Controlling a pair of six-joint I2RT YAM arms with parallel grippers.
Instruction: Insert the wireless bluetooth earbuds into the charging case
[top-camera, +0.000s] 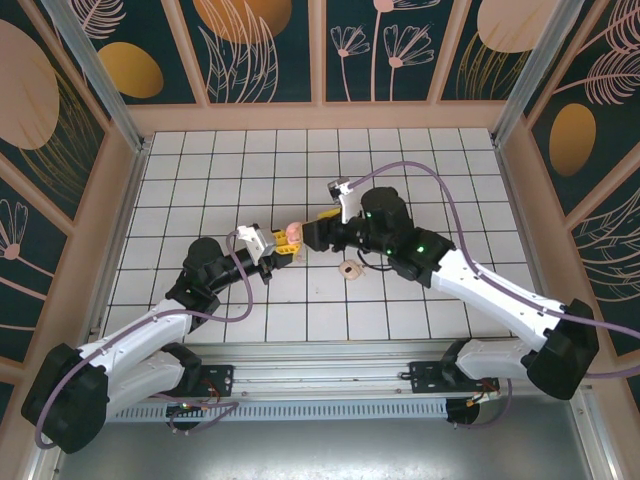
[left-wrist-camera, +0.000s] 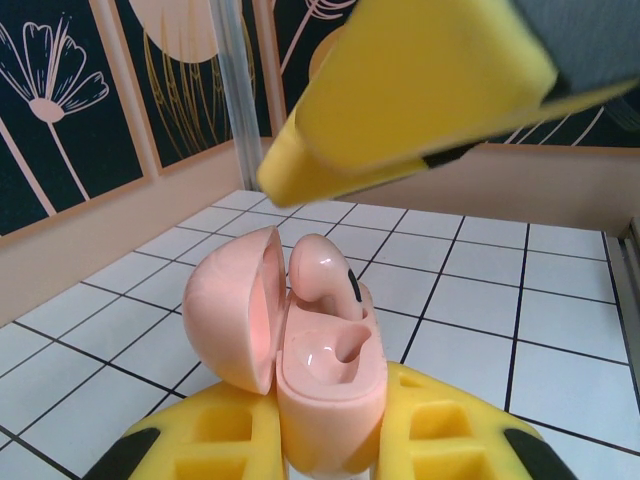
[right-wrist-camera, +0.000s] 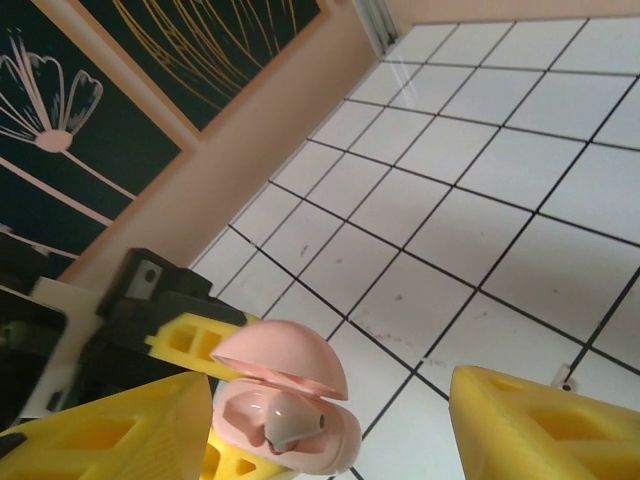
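Fingers (left-wrist-camera: 440, 420) of the left gripper (top-camera: 284, 248) were clamped tight on the charging case (left-wrist-camera: 330, 400), pinching its base from both sides and holding it up off the tiled table (top-camera: 200, 180), just left of the grid's middle. The lid was wide open, tipped over to the left in the left wrist view, pale inside. One earbud (left-wrist-camera: 322, 275) stood in the far well, rounded end poking above the rim, and the nearer well was bare and glossy. Whether that bud was fully seated was hard to call. Facing it, nose to nose, was the right gripper (top-camera: 316, 228), its fingers (right-wrist-camera: 540, 420) spread well apart and gripping nothing. The open case sat in the gap between them, and whether the nearer finger brushed it I couldn't tell. Further right, a cream ring-shaped piece (top-camera: 349, 268) with a dark centre lay flat on the tiles, near the right gripper and apart from the case.
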